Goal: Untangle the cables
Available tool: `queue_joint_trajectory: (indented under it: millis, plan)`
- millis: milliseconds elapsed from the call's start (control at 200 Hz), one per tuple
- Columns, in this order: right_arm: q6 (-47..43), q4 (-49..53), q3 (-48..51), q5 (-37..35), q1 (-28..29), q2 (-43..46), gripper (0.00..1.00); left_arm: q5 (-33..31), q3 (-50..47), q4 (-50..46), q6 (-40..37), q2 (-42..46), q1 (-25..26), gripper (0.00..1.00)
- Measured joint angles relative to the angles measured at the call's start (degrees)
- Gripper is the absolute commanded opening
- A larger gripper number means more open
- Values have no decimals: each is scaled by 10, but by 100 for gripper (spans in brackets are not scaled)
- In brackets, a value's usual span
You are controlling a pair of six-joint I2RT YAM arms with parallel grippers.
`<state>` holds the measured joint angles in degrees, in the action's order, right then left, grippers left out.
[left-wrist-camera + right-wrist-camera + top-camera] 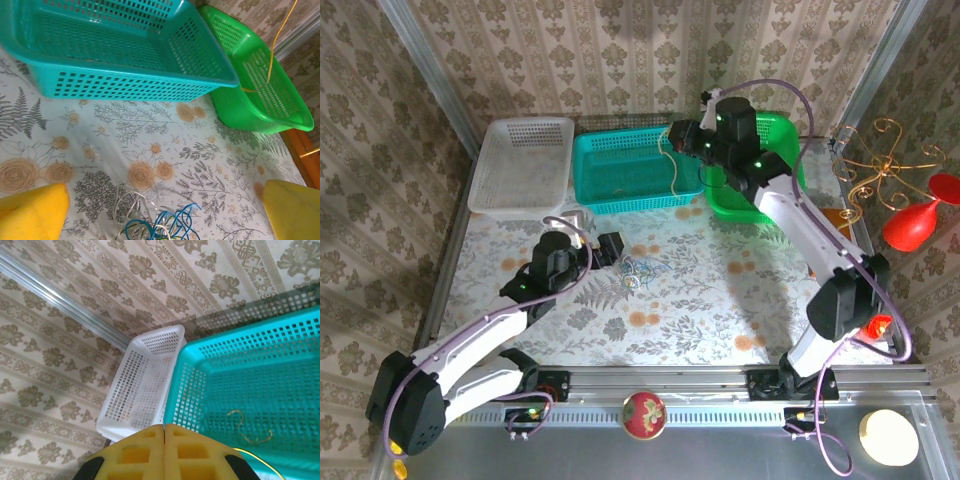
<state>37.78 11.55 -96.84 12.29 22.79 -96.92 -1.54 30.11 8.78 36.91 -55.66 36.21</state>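
The cables (641, 270) lie as a small knotted clump of blue, white and greenish cords on the flowered table (720, 300). My left gripper (613, 250) is just to their left and open. In the left wrist view the clump (160, 225) sits between its wide-apart yellow fingers (32, 210). My right gripper (676, 136) hovers over the teal basket (630, 165), shut on a thin yellow cable (673, 172) that hangs down from it. In the right wrist view its pads (145, 450) are pressed together. The yellow cable (255, 460) trails off to the right, and a tan cord (245, 427) lies in the basket.
A white basket (525, 160), the teal basket and a green basket (760, 195) stand in a row along the back. A gold wire stand (885, 160) and a red object (912, 224) are at the right edge. A red ball (643, 413) sits on the front rail.
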Motion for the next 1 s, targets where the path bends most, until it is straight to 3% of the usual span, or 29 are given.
queue_joint_trajectory:
  millis: [395,525,675,835,1000]
  plan:
    - [-21,23,-227,-30,7,-211,0,-2,-9,-10,22,16,-11,100]
    - [-32,47,-271,-38,12,-267,47,-2,-9,-28,24,17,-14,100]
    - [-67,113,-348,-37,27,-344,54,1,3,-70,23,23,-14,100]
    - [-97,158,-329,-32,45,-340,54,3,15,-104,23,48,-14,100]
    - [-107,151,-164,-21,60,-219,53,4,15,-124,21,66,-18,100]
